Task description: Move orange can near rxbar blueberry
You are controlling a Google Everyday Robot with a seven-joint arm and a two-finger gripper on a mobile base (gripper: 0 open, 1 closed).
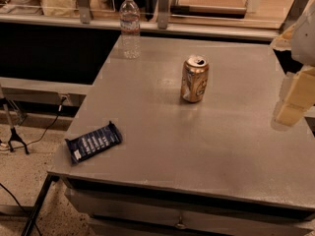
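The orange can (195, 79) stands upright in the middle of the grey table (211, 146), towards the back. The rxbar blueberry (93, 142) lies flat in its dark blue wrapper at the table's front left corner, far from the can. My gripper (294, 101) hangs at the right edge of the view, above the table's right side. It is to the right of the can, well apart from it, and it holds nothing that I can see.
A clear plastic water bottle (130, 26) stands at the table's back left edge. A shelf (206, 28) with boxes runs behind the table. A stand leg and cables (17, 139) are on the floor at the left.
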